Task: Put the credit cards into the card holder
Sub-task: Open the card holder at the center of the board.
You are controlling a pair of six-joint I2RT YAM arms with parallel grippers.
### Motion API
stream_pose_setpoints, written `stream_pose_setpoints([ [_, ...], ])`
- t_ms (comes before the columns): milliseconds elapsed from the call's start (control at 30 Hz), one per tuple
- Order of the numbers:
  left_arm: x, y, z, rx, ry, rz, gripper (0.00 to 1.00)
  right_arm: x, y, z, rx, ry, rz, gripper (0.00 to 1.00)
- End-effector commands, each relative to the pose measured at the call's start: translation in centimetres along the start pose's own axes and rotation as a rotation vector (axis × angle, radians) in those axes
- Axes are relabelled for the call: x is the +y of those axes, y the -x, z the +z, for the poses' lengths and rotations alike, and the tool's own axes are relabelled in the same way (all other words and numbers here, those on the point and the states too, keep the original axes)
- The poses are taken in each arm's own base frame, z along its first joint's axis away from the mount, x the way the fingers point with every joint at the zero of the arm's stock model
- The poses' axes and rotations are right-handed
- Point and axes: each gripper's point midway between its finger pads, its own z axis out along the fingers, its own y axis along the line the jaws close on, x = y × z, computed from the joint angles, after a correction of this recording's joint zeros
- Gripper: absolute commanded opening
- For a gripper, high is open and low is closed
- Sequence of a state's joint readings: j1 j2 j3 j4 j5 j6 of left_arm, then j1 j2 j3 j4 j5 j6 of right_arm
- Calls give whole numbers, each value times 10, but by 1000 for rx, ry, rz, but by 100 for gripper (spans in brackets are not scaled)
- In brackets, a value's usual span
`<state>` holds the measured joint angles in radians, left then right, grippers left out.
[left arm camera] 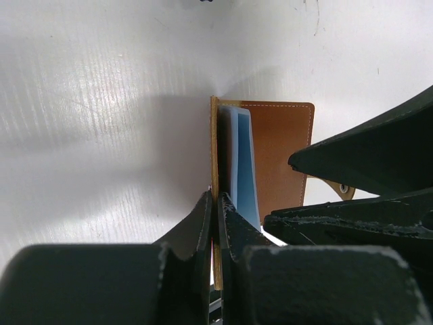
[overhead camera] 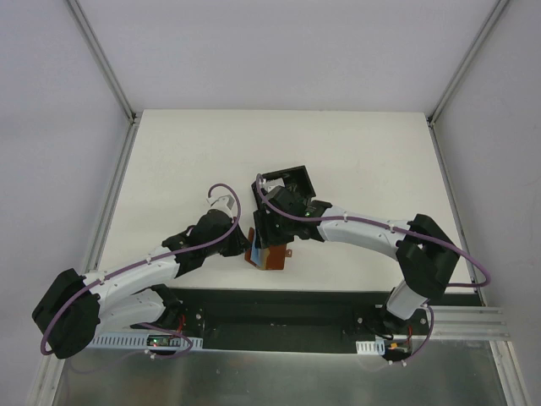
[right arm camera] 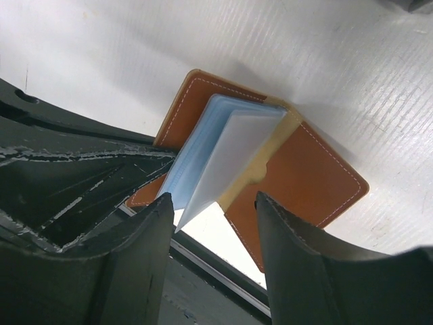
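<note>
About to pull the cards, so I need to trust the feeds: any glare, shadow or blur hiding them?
Top external: even light, sharp, but the arms partly cover the wallet. Left wrist: glare on the table, soft shadow beside the wallet, cards sharp, left claw blurred near the lens. Right wrist: cards sharp and bright, right claw dark and soft-edged.

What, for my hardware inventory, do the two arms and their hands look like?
The left arm and right arm are white tubes with chunky black joint housings; a purple cable loops along each. The left hand and right hand have matte black, scuffed fingers.
</note>
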<state>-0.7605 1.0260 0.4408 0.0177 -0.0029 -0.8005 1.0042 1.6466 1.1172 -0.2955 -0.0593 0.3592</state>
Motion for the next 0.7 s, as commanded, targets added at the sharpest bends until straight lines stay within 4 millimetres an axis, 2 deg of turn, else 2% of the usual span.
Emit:
stream_pose_setpoints([
  [0, -11, 10, -3, -30, -21, -1, 0, 8, 0, -3, 2, 30, 5, 54],
  [267, -13, 11, -4, -33, -28, 2, 0, 11, 5, 0, -3, 42, 5, 54],
  [667, -14, 11, -4, -33, -32, 2, 0, 1, -7, 14, 50, -1, 7, 52],
])
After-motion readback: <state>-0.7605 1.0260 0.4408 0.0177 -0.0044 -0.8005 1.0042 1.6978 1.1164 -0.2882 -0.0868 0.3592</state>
